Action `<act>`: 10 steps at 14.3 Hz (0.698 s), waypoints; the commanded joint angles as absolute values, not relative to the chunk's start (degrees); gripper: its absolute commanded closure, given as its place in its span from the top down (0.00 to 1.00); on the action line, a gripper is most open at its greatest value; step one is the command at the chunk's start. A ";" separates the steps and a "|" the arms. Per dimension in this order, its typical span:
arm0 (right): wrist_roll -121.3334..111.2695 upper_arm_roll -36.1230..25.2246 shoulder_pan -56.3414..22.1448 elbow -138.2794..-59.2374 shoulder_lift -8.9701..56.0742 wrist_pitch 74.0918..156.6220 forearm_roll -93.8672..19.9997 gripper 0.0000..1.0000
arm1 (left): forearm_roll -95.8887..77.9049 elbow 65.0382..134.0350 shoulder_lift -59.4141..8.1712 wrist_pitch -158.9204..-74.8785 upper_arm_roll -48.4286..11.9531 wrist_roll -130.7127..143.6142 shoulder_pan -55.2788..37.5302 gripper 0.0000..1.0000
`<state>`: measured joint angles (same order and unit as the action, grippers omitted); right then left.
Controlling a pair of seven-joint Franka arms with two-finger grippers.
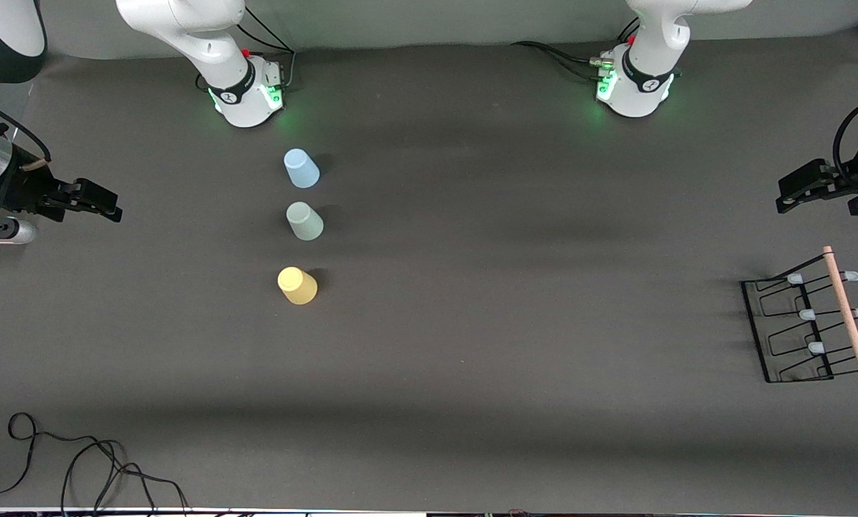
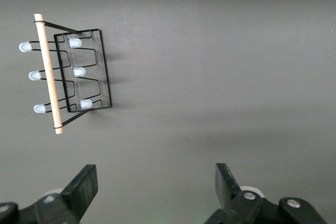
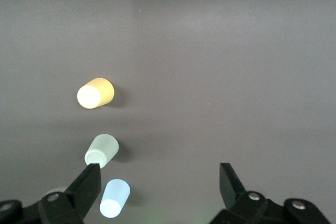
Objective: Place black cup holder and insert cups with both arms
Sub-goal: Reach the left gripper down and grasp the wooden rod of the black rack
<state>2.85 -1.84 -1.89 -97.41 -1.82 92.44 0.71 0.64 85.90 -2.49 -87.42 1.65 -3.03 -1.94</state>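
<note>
Three cups stand upside down in a line on the dark counter [image 1: 472,323] toward the right arm's end: the blue cup [image 1: 301,169] nearest the right arm's base, the green cup [image 1: 304,220] next, and the yellow cup [image 1: 297,285] nearest the front camera. At the left arm's end, the black cup holder [image 1: 809,323] stands upright. The left gripper [image 1: 795,195] and the right gripper [image 1: 102,203] both hover over the counter's ends, each with fingers spread wide, holding nothing.

High front camera overlooks table [image 1: 472,323]; 2 wrist cameras face downward.
</note>
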 commanded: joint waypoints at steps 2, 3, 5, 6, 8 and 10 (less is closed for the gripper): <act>3.25 -2.11 -2.46 -96.24 -1.67 91.58 1.93 1.00 | 0.26 86.57 -2.11 -87.80 2.11 -2.02 -2.37 1.00; 3.25 -2.11 -2.46 -96.24 -1.67 91.58 1.93 1.00 | 0.26 86.75 -2.11 -87.80 2.11 -2.11 -2.37 1.00; 3.25 -2.11 -2.46 -96.24 -1.67 91.58 1.93 1.00 | 0.18 87.19 -2.20 -88.32 2.11 -2.20 -2.20 1.00; 3.25 -2.11 -2.46 -96.24 -1.67 91.58 1.93 1.00 | 0.52 86.49 -3.59 -88.85 2.11 -1.85 -2.11 1.00; 3.25 -2.11 -2.46 -96.33 -1.67 91.58 1.93 1.00 | 2.28 82.29 -7.89 -89.30 2.46 -1.76 -1.93 1.00; 3.25 -2.11 -2.55 -96.33 -1.67 91.58 1.93 1.00 | 2.02 79.90 -10.45 -89.29 2.46 -2.19 0.69 1.00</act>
<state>2.85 -1.83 -1.90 -97.37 -1.82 92.41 0.71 1.41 84.51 -6.63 -89.71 2.36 -2.47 -1.34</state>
